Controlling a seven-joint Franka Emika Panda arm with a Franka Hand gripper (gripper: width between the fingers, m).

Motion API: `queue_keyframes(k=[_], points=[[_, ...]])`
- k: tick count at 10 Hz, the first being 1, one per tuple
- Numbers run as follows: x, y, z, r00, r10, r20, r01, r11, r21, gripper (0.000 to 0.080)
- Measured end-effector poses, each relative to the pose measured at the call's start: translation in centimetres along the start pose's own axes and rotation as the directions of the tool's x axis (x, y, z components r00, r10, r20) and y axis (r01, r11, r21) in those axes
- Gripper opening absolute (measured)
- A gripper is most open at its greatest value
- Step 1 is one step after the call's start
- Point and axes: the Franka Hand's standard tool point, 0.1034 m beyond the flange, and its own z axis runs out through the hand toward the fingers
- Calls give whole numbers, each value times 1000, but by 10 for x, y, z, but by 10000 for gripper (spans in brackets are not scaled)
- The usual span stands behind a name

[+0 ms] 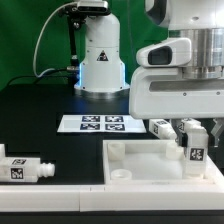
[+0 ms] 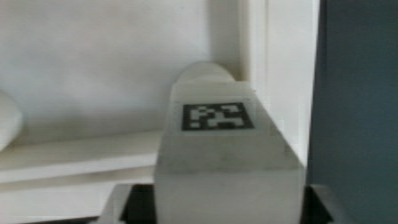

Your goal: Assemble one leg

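My gripper (image 1: 193,137) is shut on a white leg (image 1: 196,152) with a black-and-white tag and holds it upright over the right part of the large white square panel (image 1: 140,152). In the wrist view the leg (image 2: 222,140) fills the middle, tag facing the camera, its end pointing at the panel's inner corner beside the raised rim (image 2: 267,60). The black fingers (image 2: 128,205) sit on both sides of the leg. Whether the leg's tip touches the panel is hidden. One more leg lies at the exterior view's left.
The marker board (image 1: 100,124) lies on the black table behind the panel. The arm's white base (image 1: 100,55) stands at the back. A round boss (image 1: 121,173) sits in the panel's front left corner. A white ledge (image 1: 60,188) runs along the front.
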Motion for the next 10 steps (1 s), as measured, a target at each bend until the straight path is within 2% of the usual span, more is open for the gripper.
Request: queue_keyframes(k=[2, 3, 5, 6, 7, 8, 10], points=[[3, 3, 0, 959, 281, -30, -281, 960, 5, 285], [2, 5, 1, 883, 468, -28, -468, 883, 15, 285], [1, 6, 1, 694, 719, -19, -719, 695, 27, 285], [0, 8, 1, 540, 842, 5, -841, 540, 37, 285], [0, 10, 1, 456, 890, 20, -890, 455, 38, 285], [0, 10, 2, 412, 911, 23, -911, 411, 35, 285], [-1, 10, 2, 396, 918, 23, -918, 395, 33, 285]])
